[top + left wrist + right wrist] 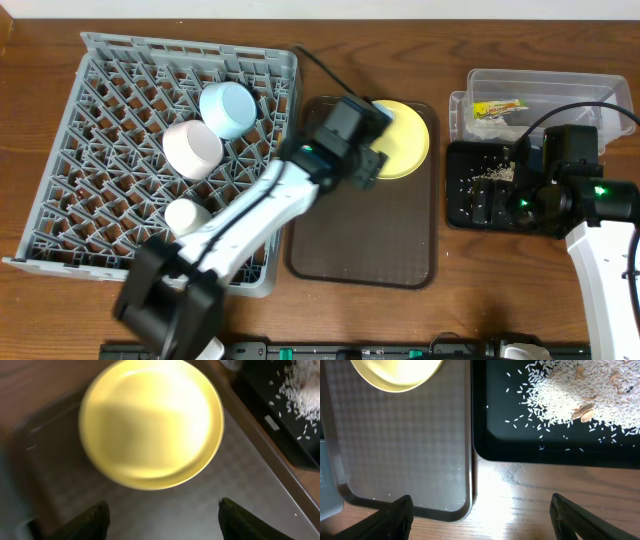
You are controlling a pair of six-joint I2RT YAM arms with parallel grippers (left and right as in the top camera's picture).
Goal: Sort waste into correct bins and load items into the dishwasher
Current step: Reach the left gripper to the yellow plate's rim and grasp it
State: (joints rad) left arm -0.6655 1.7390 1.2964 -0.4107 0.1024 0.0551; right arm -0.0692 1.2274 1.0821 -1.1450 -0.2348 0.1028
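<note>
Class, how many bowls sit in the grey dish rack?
2: light blue bowl, upper middle of the dish rack; pinkish-white bowl beside it, lower left. The left arm may hide more.

Evenly lit overhead, blurred along the near left arm (165,305). Smeared, glary across the plate (150,422); white glare on the table (492,485).
</note>
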